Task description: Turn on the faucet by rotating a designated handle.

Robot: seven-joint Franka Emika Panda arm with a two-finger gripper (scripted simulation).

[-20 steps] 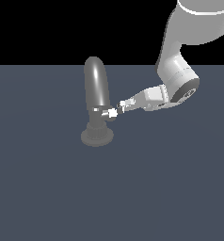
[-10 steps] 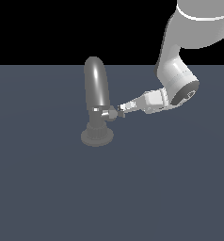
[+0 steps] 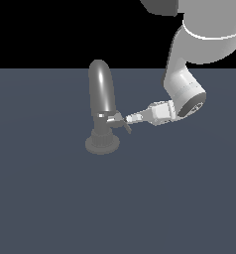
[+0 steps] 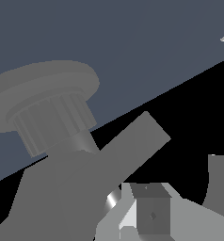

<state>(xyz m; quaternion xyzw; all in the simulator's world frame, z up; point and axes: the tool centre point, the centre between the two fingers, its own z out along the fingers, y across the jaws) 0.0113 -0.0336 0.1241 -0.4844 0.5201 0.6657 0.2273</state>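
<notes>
The faucet (image 3: pixel 101 96) is a dull grey fixture with a tall arched spout on a ribbed round base (image 3: pixel 102 144). The handle (image 3: pixel 112 118) is a small bright lever sticking out of the neck toward the exterior view's right. My gripper (image 3: pixel 125 124) reaches in from that side, its fingers closed together and its tips at the handle's end. In the wrist view, the ribbed base (image 4: pixel 50 124) and the grey neck fill the frame. A grey bar of the handle (image 4: pixel 138 141) juts out beside one finger (image 4: pixel 151 212). I cannot see whether the finger touches the lever.
The faucet stands on a flat blue-grey surface (image 3: pixel 50 198). My white arm (image 3: pixel 184 89) slopes down from the upper part of the exterior view's right.
My wrist has sunk a little and the fingertips have moved down. The handle has clearly turned; the faucet body has not moved.
</notes>
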